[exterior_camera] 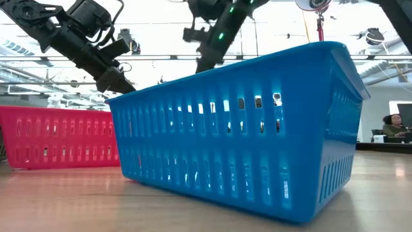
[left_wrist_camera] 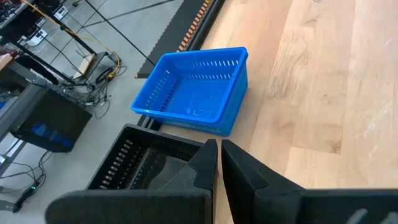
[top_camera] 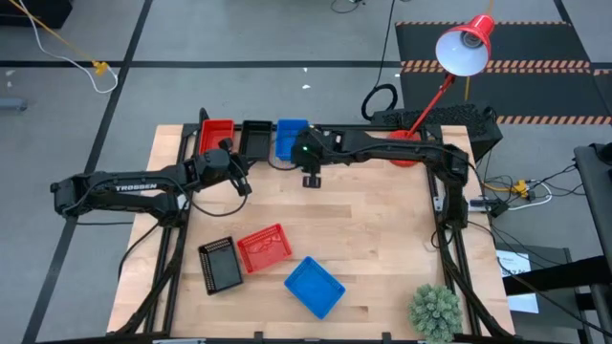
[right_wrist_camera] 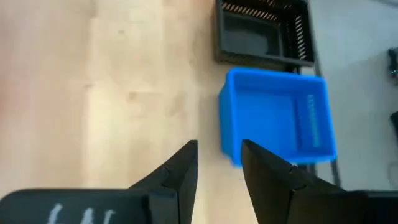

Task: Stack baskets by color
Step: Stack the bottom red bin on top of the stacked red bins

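Mostly slotted plastic baskets (top_camera: 315, 286), rectangular, on pale wood table (top_camera: 382, 248)

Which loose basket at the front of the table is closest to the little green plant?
The blue basket. It lies right beside the plant; the red and black ones lie farther away.

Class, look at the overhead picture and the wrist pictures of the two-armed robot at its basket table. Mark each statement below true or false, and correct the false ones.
1. Red, black and blue baskets stand in a row at the table's far edge. True.
2. The loose blue basket sits inside the loose red basket. False: it lies apart on the wood.
3. The right gripper holds a blue basket. False: its fingers are parted and empty, beside the far blue basket.
4. The left gripper is shut and holds nothing. True.
5. The loose black basket lies next to the loose red one. True.
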Controlling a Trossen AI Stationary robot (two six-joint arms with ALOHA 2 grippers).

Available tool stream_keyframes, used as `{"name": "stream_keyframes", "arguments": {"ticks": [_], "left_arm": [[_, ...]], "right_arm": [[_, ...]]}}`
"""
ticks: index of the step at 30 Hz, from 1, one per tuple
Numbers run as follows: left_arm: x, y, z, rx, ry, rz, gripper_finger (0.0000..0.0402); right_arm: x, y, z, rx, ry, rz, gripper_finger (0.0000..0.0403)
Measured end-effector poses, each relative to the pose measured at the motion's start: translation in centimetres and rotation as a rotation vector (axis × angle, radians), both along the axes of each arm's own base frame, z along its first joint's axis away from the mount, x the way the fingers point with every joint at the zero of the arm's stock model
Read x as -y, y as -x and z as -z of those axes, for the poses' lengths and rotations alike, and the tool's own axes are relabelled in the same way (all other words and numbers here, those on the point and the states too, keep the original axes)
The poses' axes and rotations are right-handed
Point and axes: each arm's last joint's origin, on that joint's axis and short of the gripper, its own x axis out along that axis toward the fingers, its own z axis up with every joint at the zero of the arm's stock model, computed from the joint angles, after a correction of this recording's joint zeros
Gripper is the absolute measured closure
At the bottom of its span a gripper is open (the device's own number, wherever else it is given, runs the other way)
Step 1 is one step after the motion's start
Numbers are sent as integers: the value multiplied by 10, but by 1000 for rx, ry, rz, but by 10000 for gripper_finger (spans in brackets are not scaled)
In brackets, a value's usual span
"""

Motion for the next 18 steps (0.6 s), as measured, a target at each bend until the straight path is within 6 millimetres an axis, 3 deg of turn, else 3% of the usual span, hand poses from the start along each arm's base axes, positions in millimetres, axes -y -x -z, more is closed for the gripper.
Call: {"name": "stream_keyframes", "arguments": {"ticks": [7,12,18], "left_arm": [[5,-2,1,16,45,63,376],[16,-6,-6,-18,102,103,376],[34,-10,-39,-104,225,129,376]], "right_arm": [[-47,36,-28,-12,-87,16,284],[-77,68,-20,53,-119,-12,284],[-103,113,6,161,-144,-64,284]]}}
